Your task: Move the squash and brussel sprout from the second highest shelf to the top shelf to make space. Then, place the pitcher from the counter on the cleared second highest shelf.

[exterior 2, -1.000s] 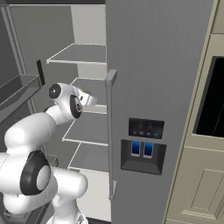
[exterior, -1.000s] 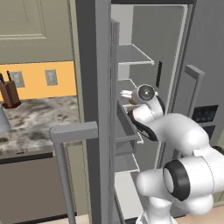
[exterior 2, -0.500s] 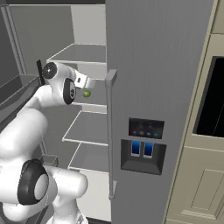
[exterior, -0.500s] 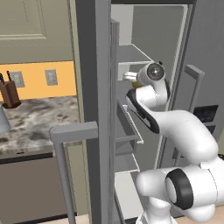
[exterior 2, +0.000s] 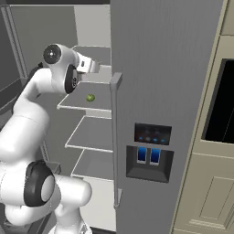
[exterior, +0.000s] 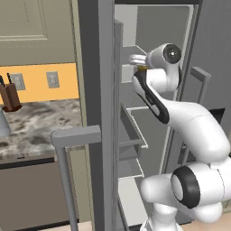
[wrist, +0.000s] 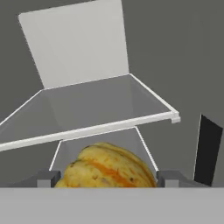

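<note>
1. Squash sits clamped between your widely spread fingers.
2. Top shelf lies ahead, above the fingers; lift over its edge before releasing.

And the arm climbs again, gripper carrying the squash up from the second highest shelf toward the top shelf, twelve o'clock.

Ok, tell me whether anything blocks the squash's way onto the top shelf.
Nothing visible does. In the hand view the squash sits between the hand's fingers, just in front of and slightly below the front edge of the top shelf, whose surface looks bare.
</note>
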